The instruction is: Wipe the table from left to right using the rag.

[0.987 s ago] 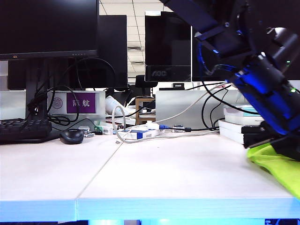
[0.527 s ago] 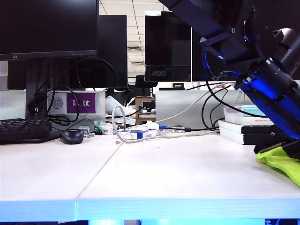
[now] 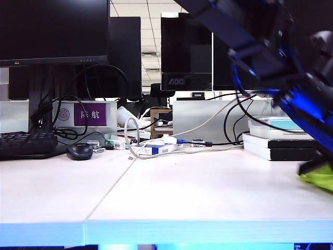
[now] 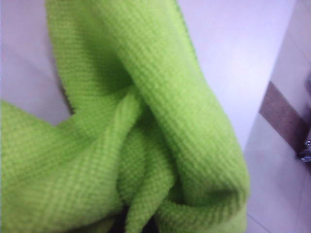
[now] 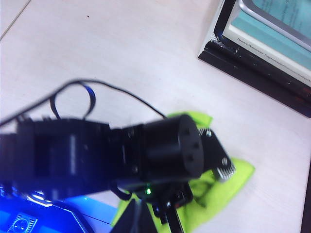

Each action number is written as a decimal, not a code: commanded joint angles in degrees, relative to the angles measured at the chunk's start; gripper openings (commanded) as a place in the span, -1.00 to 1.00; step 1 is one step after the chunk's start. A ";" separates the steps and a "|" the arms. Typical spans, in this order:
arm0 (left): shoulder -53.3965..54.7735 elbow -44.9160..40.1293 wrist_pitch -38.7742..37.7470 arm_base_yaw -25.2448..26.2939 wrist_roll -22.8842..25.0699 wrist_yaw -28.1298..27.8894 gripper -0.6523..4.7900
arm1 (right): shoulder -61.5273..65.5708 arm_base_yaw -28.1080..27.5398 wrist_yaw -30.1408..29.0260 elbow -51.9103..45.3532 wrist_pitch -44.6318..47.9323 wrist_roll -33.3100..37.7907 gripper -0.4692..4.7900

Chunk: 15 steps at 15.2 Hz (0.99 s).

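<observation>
The rag [image 4: 146, 121] is a fuzzy lime-green cloth that fills the left wrist view in thick folds. My left gripper [image 4: 138, 227] is shut on a fold of it, and only dark slivers of the jaws show. In the exterior view the left gripper [image 3: 312, 167] has reached to the far right of the white table [image 3: 182, 192]. Only a corner of the rag [image 3: 319, 181] shows there, at the frame's edge. The right wrist view looks down on the left arm [image 5: 97, 155] with the rag [image 5: 228, 179] bunched under it. My right gripper [image 5: 132, 218] hangs above, jaws together, holding nothing.
A stack of books [image 3: 276, 140] lies at the back right, close to the rag, and shows as the books [image 5: 272, 39] in the right wrist view. A black mouse [image 3: 79, 151], a keyboard [image 3: 26, 143], monitors and a tangle of cables [image 3: 156, 146] line the back of the table.
The left gripper has dragged the rag further right across the table, so most of it has left the exterior view. The right arm has kept still.
</observation>
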 commanded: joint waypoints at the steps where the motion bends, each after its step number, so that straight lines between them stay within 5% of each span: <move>1: 0.81 0.04 2.73 -0.90 -1.73 1.49 -0.78 | -0.22 0.00 0.09 0.22 0.63 0.39 -0.84; 8: 0.87 0.15 4.33 -0.98 -2.73 0.11 -0.78 | -0.22 0.00 0.11 0.22 0.63 0.39 -0.84; 11: 0.87 1.66 1.42 -0.92 -2.51 -2.34 -0.29 | -0.22 0.00 0.09 0.22 0.63 0.39 -0.84; 15: 0.87 5.22 -4.22 -0.92 0.72 -4.72 -0.28 | -0.22 0.00 0.11 0.22 0.68 0.39 -0.84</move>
